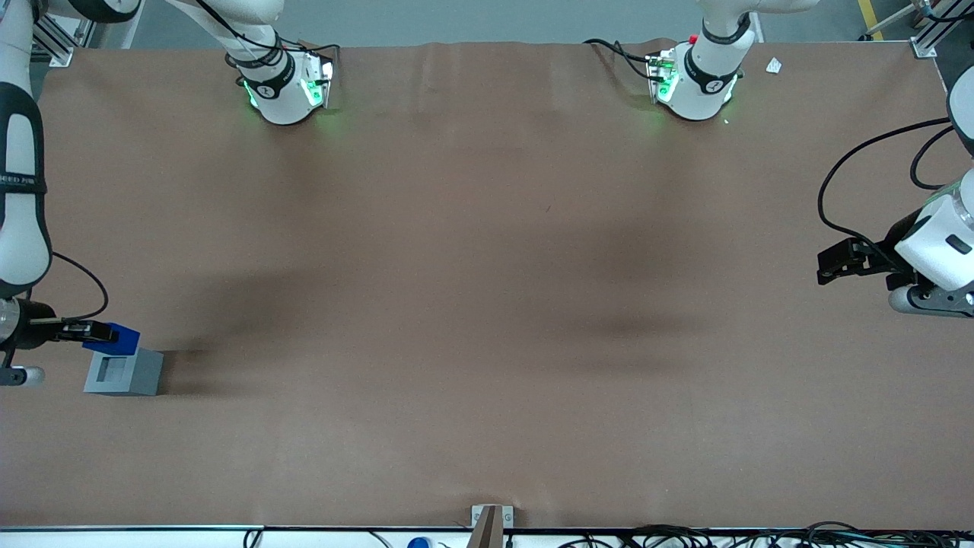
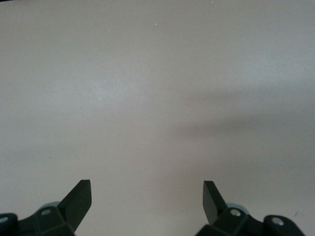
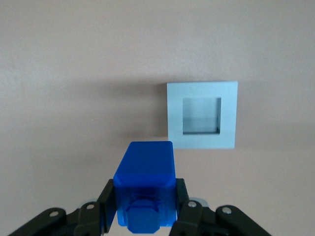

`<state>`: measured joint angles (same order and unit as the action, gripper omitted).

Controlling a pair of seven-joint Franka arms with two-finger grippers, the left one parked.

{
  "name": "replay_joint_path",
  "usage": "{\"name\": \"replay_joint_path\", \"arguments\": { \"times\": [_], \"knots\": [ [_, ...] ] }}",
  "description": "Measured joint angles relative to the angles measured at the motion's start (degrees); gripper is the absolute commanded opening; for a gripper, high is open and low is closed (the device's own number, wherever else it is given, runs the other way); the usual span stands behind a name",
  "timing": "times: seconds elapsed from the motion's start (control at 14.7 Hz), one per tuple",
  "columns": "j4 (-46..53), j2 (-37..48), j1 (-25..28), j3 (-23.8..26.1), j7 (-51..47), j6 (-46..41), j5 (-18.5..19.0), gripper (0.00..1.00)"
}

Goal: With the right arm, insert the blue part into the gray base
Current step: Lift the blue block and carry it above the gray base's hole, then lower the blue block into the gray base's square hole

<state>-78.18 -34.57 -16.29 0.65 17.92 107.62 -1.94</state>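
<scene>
1. Gripper: at the working arm's end of the table, fingers closed flat on two opposite sides of the blue part. I reckon the side grip is there to leave the part's lower end free for entry.

2. Blue part, front view: carried in the air, just above and beside the gray base, slightly farther from the front cam. Not yet over the opening.

3. Gray base: on the brown table cover, recess facing up, empty, square to the wrist cam. I judge that suits a straight drop.

4. Right arm: reaching in from the table edge.

5. Next, my guess: shift sideways, centre over recess, lower. Risk: catching the rim if offset.
</scene>
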Motion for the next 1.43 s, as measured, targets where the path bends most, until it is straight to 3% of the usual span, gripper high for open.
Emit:
{"name": "replay_joint_path", "arguments": {
  "times": [0.34, 0.75, 1.43],
  "knots": [
    [7.2, -5.7, -1.5, -0.4, 8.4, 0.3, 0.4, 0.0],
    [12.6, -9.7, -1.8, -1.9, 4.9, 0.5, 0.7, 0.0],
    [13.2, -10.9, -1.7, -1.8, 0.7, -1.2, 0.7, 0.0]
  ]
}}
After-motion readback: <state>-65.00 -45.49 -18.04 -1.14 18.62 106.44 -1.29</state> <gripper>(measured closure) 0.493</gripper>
